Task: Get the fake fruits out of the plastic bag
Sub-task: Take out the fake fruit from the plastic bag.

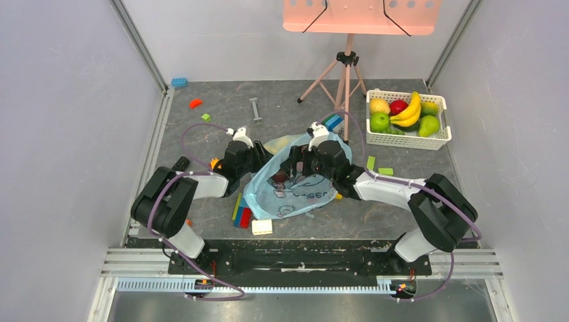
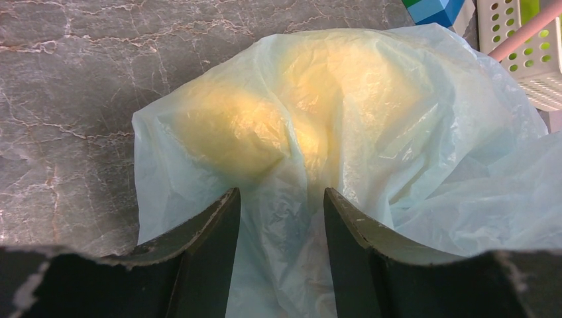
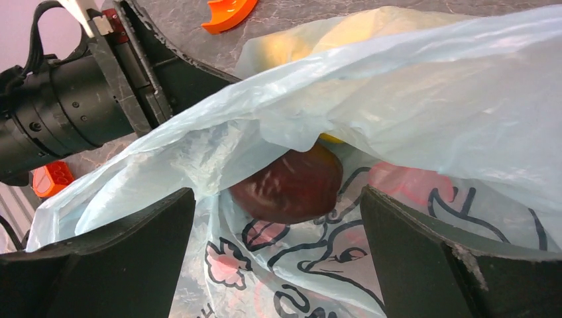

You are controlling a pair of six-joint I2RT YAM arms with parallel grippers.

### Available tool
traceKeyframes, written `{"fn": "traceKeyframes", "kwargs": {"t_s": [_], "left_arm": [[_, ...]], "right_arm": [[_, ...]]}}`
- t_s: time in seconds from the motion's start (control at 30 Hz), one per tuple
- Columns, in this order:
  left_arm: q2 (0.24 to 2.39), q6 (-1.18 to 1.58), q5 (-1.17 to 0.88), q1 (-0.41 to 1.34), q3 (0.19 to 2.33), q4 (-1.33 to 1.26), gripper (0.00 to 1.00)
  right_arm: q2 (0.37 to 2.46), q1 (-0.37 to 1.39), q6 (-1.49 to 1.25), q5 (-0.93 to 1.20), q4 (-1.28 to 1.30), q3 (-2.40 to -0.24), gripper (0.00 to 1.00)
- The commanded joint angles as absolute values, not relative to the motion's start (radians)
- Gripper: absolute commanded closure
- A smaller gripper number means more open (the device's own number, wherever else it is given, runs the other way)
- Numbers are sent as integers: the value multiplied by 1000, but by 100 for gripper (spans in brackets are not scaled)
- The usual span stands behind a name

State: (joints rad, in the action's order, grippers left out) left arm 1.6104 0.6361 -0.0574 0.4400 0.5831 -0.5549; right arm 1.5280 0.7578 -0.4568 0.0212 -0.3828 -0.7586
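Note:
The light-blue plastic bag [image 1: 295, 191] with its pink-and-dark print lies between my two grippers. My left gripper [image 1: 260, 159] is at its left edge. In the left wrist view its jaws [image 2: 280, 195] stand a little apart with bag film [image 2: 424, 132] between them, and yellow fruits [image 2: 232, 126] show through the film just beyond. My right gripper [image 1: 295, 164] is wide open at the bag's mouth. In the right wrist view [image 3: 276, 192] the dark maroon fruit [image 3: 291, 185] lies just ahead of the fingertips, under the raised upper layer of the bag [image 3: 424, 99]. The maroon fruit also shows from above [image 1: 278, 177].
A white slotted basket [image 1: 409, 143] with other fruits stands at the back right. A pink tripod [image 1: 345, 74] stands behind the bag. Loose blocks lie around: stacked ones [image 1: 241, 215], a white one [image 1: 262, 227], green ones [image 1: 386, 171]. A grey tool [image 1: 255, 109] lies farther back.

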Motion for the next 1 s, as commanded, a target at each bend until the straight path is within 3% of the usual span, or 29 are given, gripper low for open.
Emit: {"fn": "traceKeyframes", "kwargs": {"t_s": [0.0,0.33,0.97], "left_arm": [[1617,661,-54,441,613,-568,43],[1621,663,-55,441,616,-568,43],[1626,665,-66,440,619,-567,43]], "right_arm": [[1521,752,-478,69,-401,-771,2],[1661,797,-401,106,-407,-845,2],[1804,857,-238,-37,-277,-974,2]]}}
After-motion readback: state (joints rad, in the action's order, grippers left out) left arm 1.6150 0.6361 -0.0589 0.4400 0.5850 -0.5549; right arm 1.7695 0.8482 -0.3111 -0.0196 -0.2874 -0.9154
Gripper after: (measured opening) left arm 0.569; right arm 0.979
